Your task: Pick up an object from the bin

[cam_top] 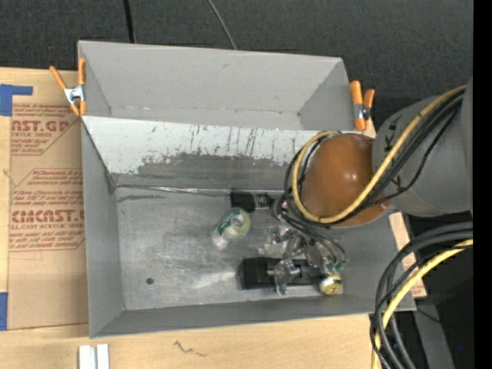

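My gripper (285, 258) hangs low over the bin's front right part, under the arm's wrist. Its metal tip is over the middle of a flat black block (256, 274) lying near the front wall; whether it touches the block is unclear. A small round white and yellow piece (330, 285) lies just to the right of the gripper. To the gripper's upper left sits a small clear and green crumpled thing (233, 224). Behind that, a little black piece (242, 201) rests against the back wall's foot.
The arm with its orange dome and looped cables covers the bin's right side. The bin floor to the left of the things is bare scratched metal, with sloping walls on all sides.
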Controlling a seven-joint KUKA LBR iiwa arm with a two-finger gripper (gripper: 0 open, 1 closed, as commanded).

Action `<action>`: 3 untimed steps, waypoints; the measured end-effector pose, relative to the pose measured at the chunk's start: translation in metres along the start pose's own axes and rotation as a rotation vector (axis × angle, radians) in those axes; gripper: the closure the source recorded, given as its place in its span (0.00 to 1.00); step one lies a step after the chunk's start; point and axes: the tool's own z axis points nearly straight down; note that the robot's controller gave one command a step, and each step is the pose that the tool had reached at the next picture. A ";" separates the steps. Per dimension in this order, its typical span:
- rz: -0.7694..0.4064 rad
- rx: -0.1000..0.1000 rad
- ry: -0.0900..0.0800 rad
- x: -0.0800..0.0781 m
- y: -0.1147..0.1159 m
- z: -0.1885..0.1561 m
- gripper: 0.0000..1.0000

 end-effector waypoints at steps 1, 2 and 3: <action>-0.010 0.008 -0.015 -0.011 -0.001 -0.031 1.00; -0.016 0.008 -0.016 -0.011 -0.001 -0.039 1.00; -0.081 0.012 -0.025 -0.014 0.011 -0.066 1.00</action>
